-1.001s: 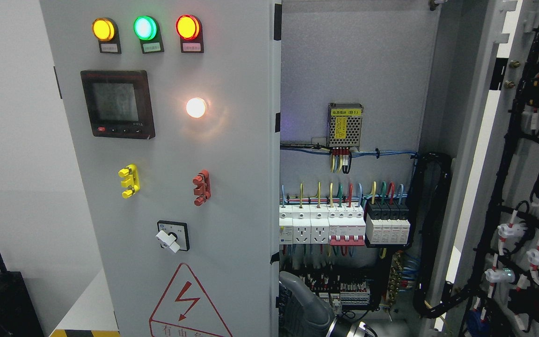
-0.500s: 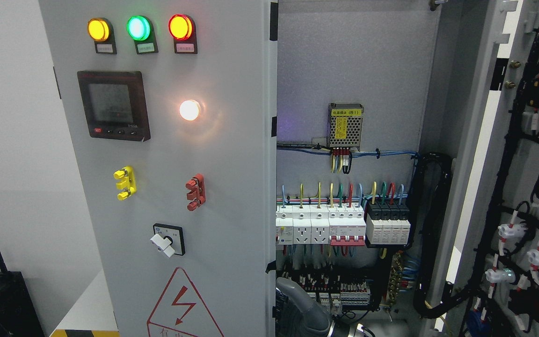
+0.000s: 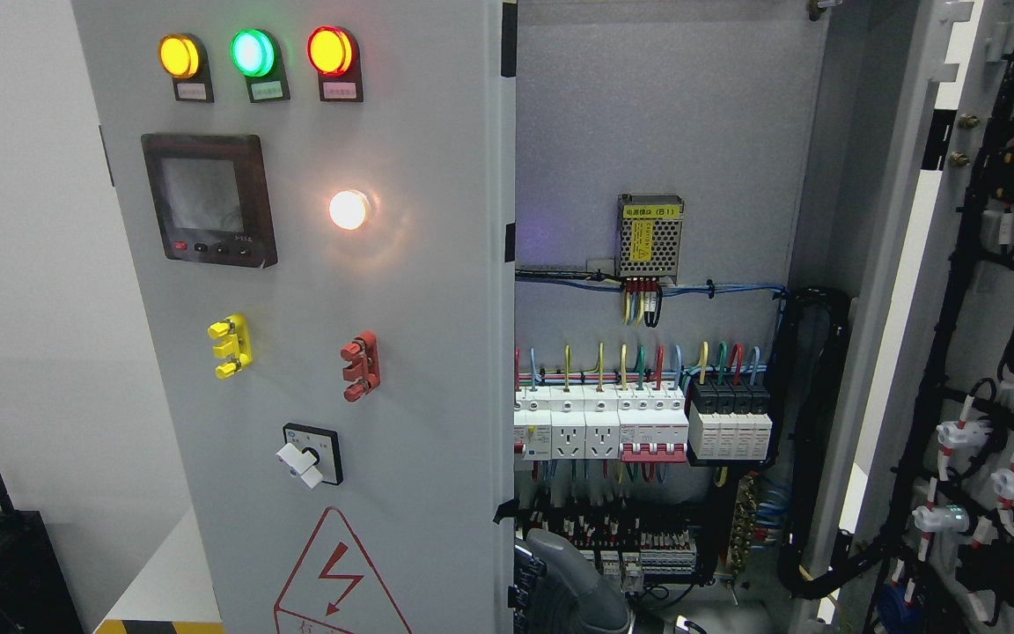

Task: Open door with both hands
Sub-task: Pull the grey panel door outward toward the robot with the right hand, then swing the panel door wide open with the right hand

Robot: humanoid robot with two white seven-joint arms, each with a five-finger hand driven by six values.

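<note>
— What fills most of the view?

— The grey left door [image 3: 401,352] of the cabinet, swung partly out, its free edge near the middle. Beside it the cabinet's inside [image 3: 665,132] lies bare, and at the far right the right door [image 3: 982,352] stands wide open, its back strung with black cable.

— And on the left door?

— A dark meter screen [image 3: 209,199], then a red warning triangle [image 3: 340,577] cut off by the bottom edge. Up top, three lamps: yellow [image 3: 177,55], green [image 3: 251,52], red [image 3: 328,50]. A white lamp [image 3: 349,210] glows lower down, with a yellow clip [image 3: 230,346], a red clip [image 3: 360,366] and a white knob [image 3: 300,464] below it.

— Inside?

— A small mesh box with a yellow label [image 3: 650,235], and under it a row of white breakers [image 3: 599,427] with coloured wires.

— The robot?

— Only a grey arm [image 3: 577,590] at the bottom edge, just right of the door's edge (I can't tell which side it comes from). Its hand is cut off, so I cannot tell whether it grips anything.
</note>
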